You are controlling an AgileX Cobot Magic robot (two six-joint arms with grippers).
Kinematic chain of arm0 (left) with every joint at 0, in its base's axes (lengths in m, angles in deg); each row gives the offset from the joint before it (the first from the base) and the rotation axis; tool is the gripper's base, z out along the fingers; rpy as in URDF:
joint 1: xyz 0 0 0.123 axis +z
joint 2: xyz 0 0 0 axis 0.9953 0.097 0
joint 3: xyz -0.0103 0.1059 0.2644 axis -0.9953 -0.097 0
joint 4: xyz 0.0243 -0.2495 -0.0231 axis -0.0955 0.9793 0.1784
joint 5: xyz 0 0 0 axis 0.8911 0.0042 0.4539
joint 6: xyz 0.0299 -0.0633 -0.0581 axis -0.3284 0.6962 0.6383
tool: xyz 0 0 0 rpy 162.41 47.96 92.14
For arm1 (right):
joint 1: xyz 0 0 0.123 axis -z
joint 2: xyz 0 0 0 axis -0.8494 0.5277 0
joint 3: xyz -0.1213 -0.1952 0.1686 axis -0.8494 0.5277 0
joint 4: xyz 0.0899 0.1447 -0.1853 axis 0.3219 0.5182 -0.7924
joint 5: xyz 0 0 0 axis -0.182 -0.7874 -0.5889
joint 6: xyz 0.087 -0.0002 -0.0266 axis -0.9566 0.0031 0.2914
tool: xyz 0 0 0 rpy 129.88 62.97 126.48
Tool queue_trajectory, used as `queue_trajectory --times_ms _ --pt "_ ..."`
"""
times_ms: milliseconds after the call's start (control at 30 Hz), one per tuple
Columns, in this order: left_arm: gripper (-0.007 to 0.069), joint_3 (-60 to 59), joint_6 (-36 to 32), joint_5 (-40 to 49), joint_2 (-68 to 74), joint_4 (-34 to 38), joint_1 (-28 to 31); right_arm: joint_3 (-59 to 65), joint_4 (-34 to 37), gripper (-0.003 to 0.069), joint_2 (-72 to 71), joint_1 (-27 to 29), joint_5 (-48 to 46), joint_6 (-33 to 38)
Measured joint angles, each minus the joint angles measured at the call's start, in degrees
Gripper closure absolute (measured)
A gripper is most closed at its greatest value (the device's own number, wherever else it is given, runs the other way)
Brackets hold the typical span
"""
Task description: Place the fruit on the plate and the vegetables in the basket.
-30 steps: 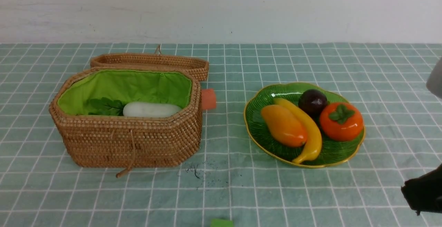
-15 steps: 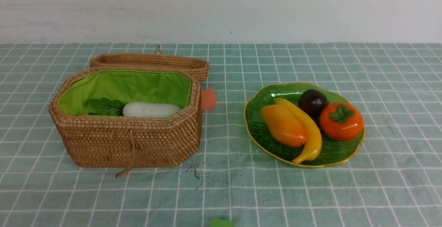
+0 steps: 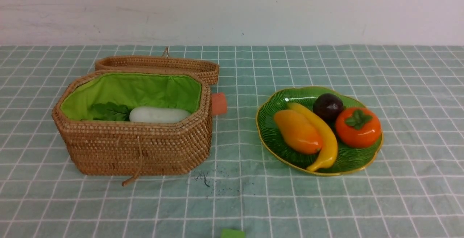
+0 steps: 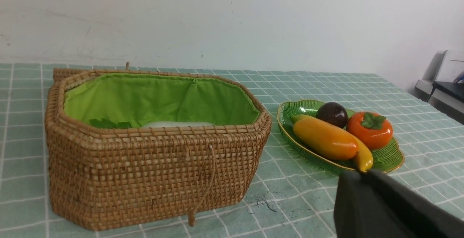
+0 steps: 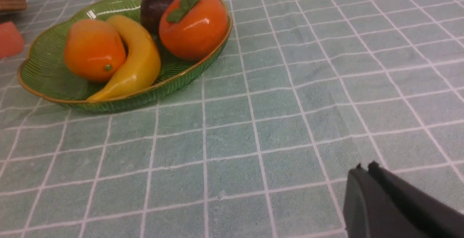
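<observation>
- The fruit is found on the plate point(image 3: 270, 129), on the right side of the cloth: the mango point(image 3: 297, 131), the banana point(image 3: 320, 136), the mangosteen point(image 3: 328, 105) and the persimmon point(image 3: 358, 127) are packed close together and touch.
- The basket point(image 3: 137, 147) is set on the left, with its lid point(image 3: 159, 66) folded open behind it.
- A bare strip of checked cloth point(image 3: 239, 191) is left between the basket and the plate, and much open cloth is seen in front and to the right of the plate.
- The plate's gold rim is kept well apart from the basket's wall.
- One second ago a dark arm part was seen at the right edge of the front view; now no arm is seen there.
- The fruit, plate and basket are placed just as before.
- The radish point(image 3: 159, 115) is seen in the basket, partly hidden by the front wall.
- An orange end point(image 3: 219, 104) is seen past the basket's right side; most of that thing is hidden.
- The eggplant is not made out in any view.
- A small green thing point(image 3: 233, 233) is cut off at the front edge.
- The left gripper point(image 4: 362, 174) and the right gripper point(image 5: 364, 167) are seen only in the wrist views, as dark tips pressed together, with nothing held.
</observation>
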Motion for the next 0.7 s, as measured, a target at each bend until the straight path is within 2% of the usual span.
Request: queue_trajectory --times_ms 700 --pt "0.0607 0.0 0.0 -0.05 0.0 0.0 0.0 0.0 -0.21 0.0666 0.0 0.06 0.0 0.0"
